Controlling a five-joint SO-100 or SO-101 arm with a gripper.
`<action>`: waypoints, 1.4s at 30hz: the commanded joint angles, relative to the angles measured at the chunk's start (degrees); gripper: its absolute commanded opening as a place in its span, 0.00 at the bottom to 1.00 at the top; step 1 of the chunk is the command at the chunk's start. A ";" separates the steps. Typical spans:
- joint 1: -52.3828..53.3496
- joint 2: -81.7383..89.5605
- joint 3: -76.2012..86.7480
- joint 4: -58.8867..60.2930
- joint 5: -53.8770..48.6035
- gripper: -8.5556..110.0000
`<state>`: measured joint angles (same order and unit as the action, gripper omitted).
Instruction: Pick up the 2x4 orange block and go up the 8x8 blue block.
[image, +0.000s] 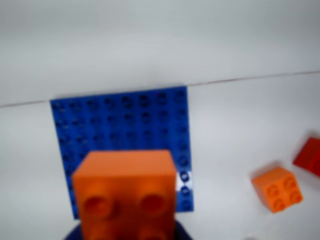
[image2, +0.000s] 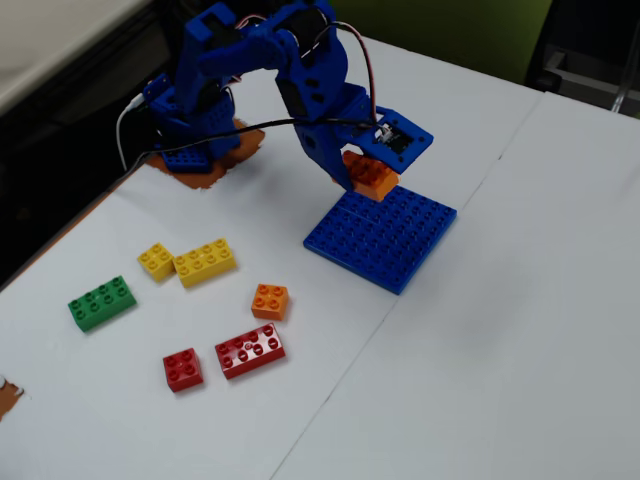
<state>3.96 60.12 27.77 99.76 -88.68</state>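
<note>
My gripper (image2: 365, 172) is shut on the 2x4 orange block (image2: 368, 174) and holds it above the far-left part of the 8x8 blue block (image2: 385, 237). In the wrist view the orange block (image: 127, 192) fills the lower middle, and the blue baseplate (image: 120, 120) lies behind and beneath it on the white table. The block does not touch the plate. The fingertips are hidden behind the block.
Loose bricks lie left of the plate in the fixed view: a small orange square brick (image2: 270, 300), a red 2x4 (image2: 250, 350), a red square (image2: 183, 369), two yellow bricks (image2: 205, 262), a green brick (image2: 101, 302). The small orange brick (image: 277, 189) shows in the wrist view too.
</note>
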 joint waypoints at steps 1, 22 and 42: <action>-0.97 1.49 0.62 0.09 -2.37 0.08; -3.78 -0.62 0.79 -3.43 -3.34 0.08; -4.39 -1.32 1.49 -4.31 -3.87 0.08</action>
<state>0.35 58.45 29.53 96.50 -92.37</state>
